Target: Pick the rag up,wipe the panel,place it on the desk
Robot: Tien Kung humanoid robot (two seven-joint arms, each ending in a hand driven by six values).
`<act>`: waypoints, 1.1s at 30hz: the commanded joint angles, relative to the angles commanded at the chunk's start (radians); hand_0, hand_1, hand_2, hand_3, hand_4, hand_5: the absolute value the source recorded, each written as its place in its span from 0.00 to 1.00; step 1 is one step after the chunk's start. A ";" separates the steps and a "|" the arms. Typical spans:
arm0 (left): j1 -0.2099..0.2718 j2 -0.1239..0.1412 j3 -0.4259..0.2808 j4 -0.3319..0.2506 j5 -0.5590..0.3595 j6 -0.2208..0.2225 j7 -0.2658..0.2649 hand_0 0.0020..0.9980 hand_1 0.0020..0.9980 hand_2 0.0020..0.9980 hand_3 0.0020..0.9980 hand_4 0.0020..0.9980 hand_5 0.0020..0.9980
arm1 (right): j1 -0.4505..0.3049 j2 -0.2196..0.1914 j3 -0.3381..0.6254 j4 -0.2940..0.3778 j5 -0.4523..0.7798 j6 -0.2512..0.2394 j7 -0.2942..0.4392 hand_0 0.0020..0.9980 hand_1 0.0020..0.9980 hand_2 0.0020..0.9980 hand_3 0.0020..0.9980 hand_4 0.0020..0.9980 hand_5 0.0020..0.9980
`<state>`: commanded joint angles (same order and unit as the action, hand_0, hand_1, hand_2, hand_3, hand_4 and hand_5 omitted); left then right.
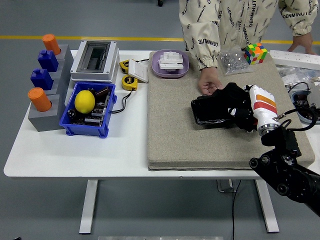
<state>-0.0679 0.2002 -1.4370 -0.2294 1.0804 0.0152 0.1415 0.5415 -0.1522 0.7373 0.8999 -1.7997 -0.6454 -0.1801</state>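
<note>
Evidently the panel (212, 111) is being steadied at its far edge by a person's hand (209, 85) while the right hand (239, 107) is being pressed onto it, fingers curled, whether round a rag cannot be told

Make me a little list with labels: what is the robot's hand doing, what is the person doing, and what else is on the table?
robot hand: right hand lies on the black panel; no rag can be made out
panel: flat on the grey mat
person: one hand at the panel's far edge
left side: blue bin with a lemon inside
far edge: purple bowl, colour cube
</note>
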 joint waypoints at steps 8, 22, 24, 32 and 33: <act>0.000 0.000 -0.005 0.002 0.002 0.001 0.000 0.61 0.64 0.66 0.56 0.63 0.44 | 0.018 0.012 -0.126 0.047 0.002 0.000 -0.013 0.29 0.41 0.44 0.46 0.96 0.04; -0.004 -0.001 -0.006 0.000 0.003 0.000 0.000 0.61 0.64 0.66 0.56 0.63 0.44 | 0.047 0.025 -0.287 0.128 -0.003 0.000 -0.036 0.29 0.41 0.44 0.46 0.96 0.04; -0.003 -0.001 -0.007 0.001 0.003 0.001 0.000 0.61 0.64 0.66 0.56 0.63 0.44 | 0.051 0.024 -0.293 0.130 -0.003 0.000 -0.037 0.29 0.41 0.44 0.46 0.96 0.04; -0.005 -0.001 -0.006 0.001 0.002 0.001 0.001 0.61 0.64 0.66 0.56 0.63 0.44 | 0.071 0.015 -0.303 0.114 0.000 0.000 -0.041 0.29 0.41 0.44 0.46 0.96 0.04; -0.006 -0.001 -0.006 0.001 0.002 0.001 0.001 0.61 0.64 0.66 0.56 0.63 0.44 | 0.075 0.012 -0.306 0.109 0.002 0.000 -0.042 0.29 0.41 0.44 0.46 0.96 0.04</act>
<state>-0.0739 0.1991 -1.4427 -0.2286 1.0821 0.0157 0.1421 0.6170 -0.1402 0.4312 1.0092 -1.7979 -0.6454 -0.2219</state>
